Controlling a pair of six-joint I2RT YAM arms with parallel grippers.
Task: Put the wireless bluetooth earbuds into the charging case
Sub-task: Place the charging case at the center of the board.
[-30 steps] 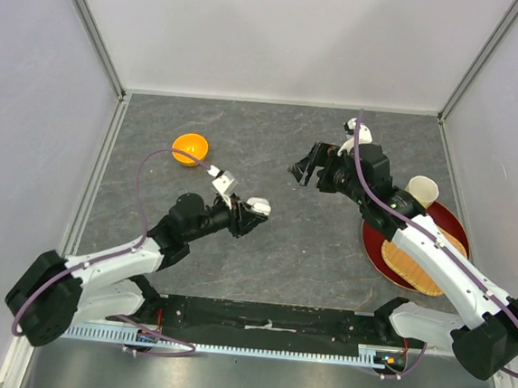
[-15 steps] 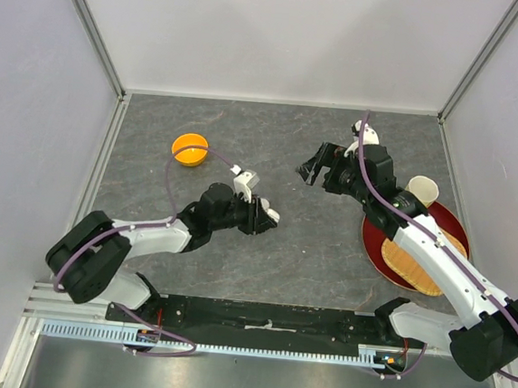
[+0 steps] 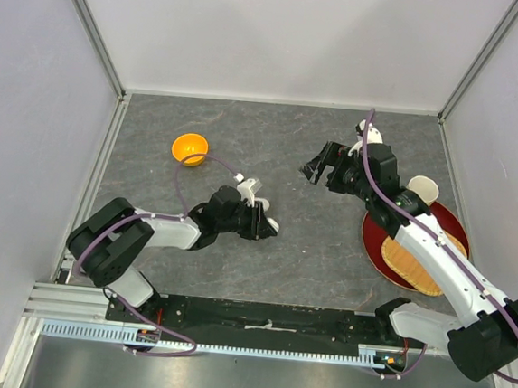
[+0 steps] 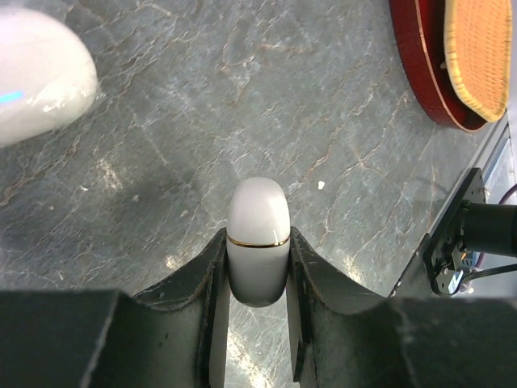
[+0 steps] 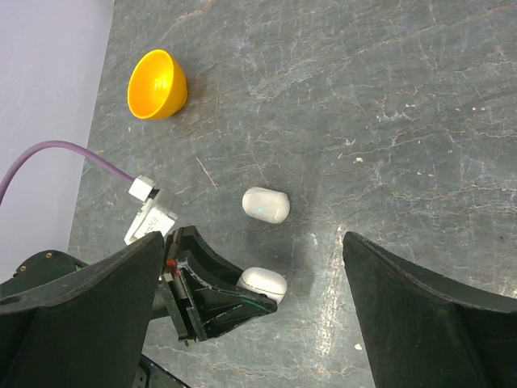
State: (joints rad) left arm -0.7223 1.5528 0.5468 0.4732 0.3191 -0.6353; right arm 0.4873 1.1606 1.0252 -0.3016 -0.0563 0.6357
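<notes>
- I have the left end effector (image 3: 262,223) clamped on a closed white charging case (image 4: 258,226) at the centre of the top view, close to the desk (image 3: 326,254).
- A second white case (image 5: 266,204) lies on the desk just beside it.
- Right end effector (image 3: 317,166): spread wide, holding nothing, right of centre.

Dark grey marbled desk (image 3: 273,141), enclosed by plain pale walls (image 3: 282,33) with aluminium corner posts (image 3: 89,27); even light.
</notes>
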